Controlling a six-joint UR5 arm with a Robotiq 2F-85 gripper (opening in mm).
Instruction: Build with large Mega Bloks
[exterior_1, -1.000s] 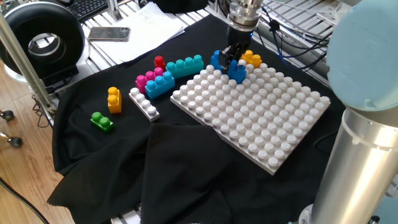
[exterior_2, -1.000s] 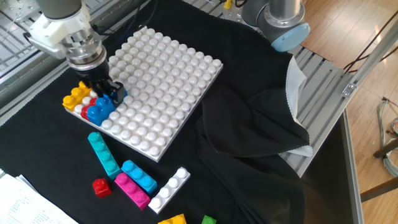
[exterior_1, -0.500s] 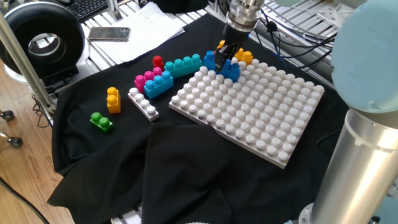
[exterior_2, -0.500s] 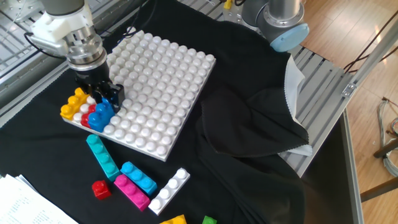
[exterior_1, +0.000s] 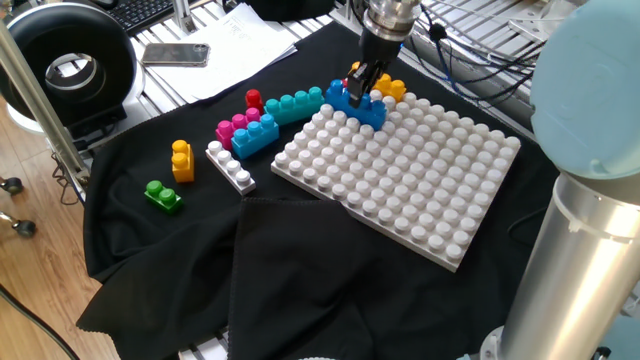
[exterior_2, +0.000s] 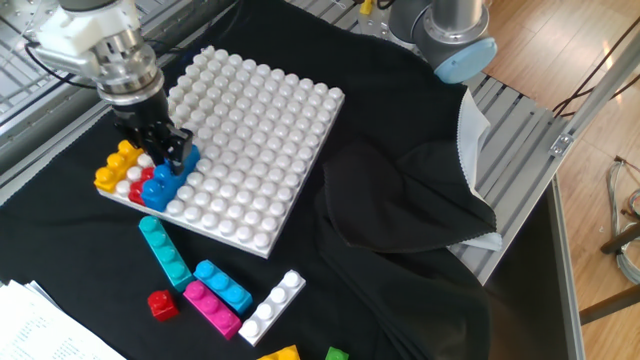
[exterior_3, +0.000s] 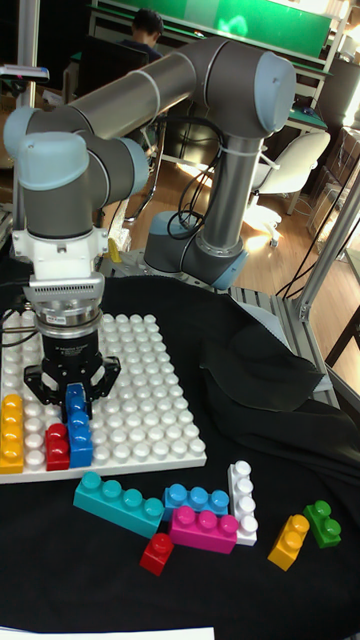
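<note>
Since the earlier frame the board (exterior_2: 262, 120) has slid toward the loose bricks. Gripper (exterior_3: 73, 398) — fingers closed on the blue brick (exterior_3: 78, 428) directly beneath, its long axis running toward the board's near edge — beside the red brick (exterior_3: 56, 447).

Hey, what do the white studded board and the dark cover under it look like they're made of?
The white studded board looks like moulded plastic, slightly glossy, with crisp uniform studs. The dark cover looks like matte black fabric, since it folds and wrinkles loosely.
</note>
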